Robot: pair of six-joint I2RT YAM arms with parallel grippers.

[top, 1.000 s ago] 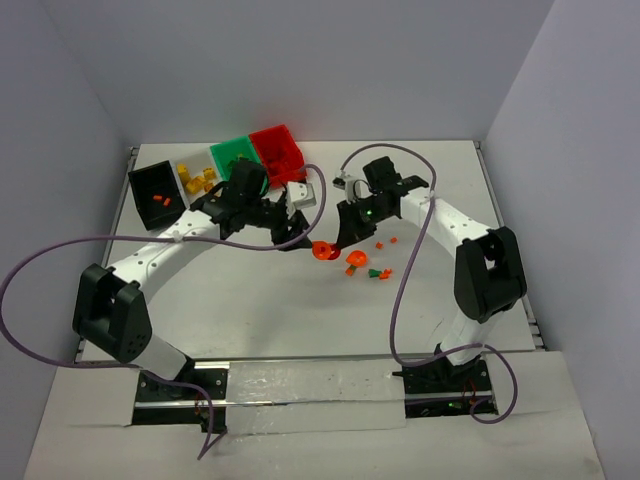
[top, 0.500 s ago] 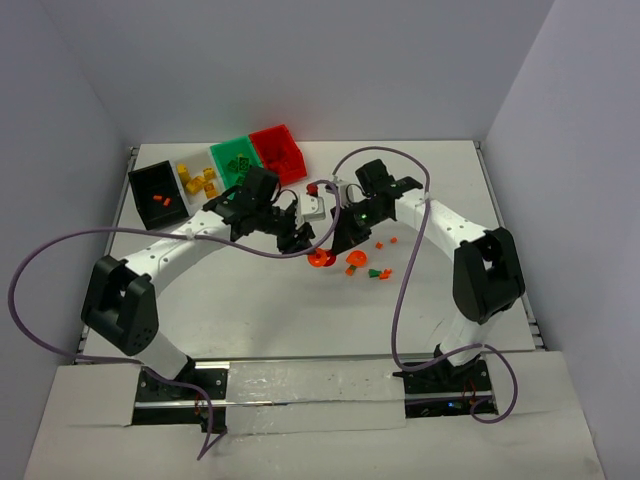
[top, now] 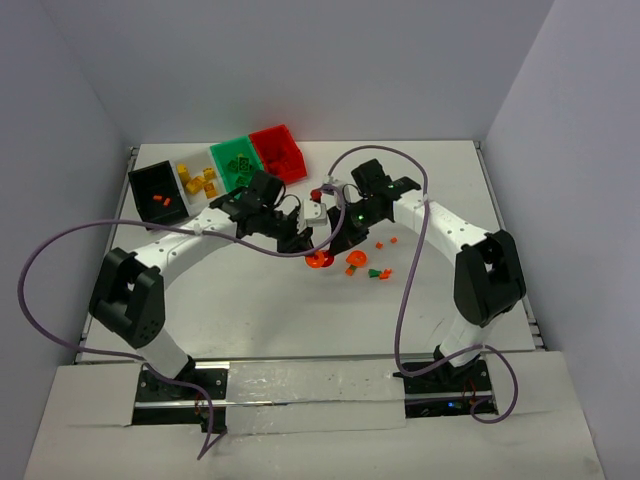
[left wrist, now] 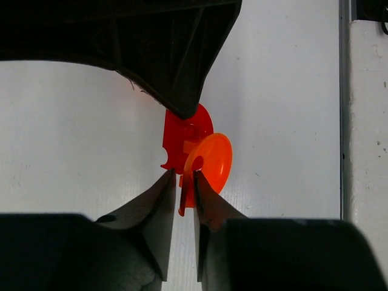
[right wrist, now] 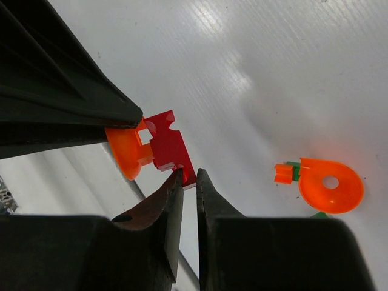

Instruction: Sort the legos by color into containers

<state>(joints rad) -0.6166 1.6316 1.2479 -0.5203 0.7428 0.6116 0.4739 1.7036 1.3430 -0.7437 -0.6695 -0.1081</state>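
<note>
A joined lego piece (top: 319, 258), a glossy red notched plate with an orange dish, is at the middle of the bench (top: 250, 310). The left gripper (left wrist: 183, 177) and right gripper (right wrist: 188, 177) are at it from opposite sides, the right clenched on it and the left still closing. Loose orange and green legos (top: 368, 266) lie just beside it. The green bin (top: 232, 158) and red bin (top: 280, 152) stand side by side at the back, left of centre. Both arms bend inward.

White table (top: 250, 310) bears bins (top: 232, 157), legos (top: 355, 260) (apparently loose).

A red plate (right wrist: 165, 147), joined to an orange dish (right wrist: 124, 154), is clamped at its corner by the right gripper (right wrist: 188, 182), an orange disc (right wrist: 330, 193) lying apart.
</note>
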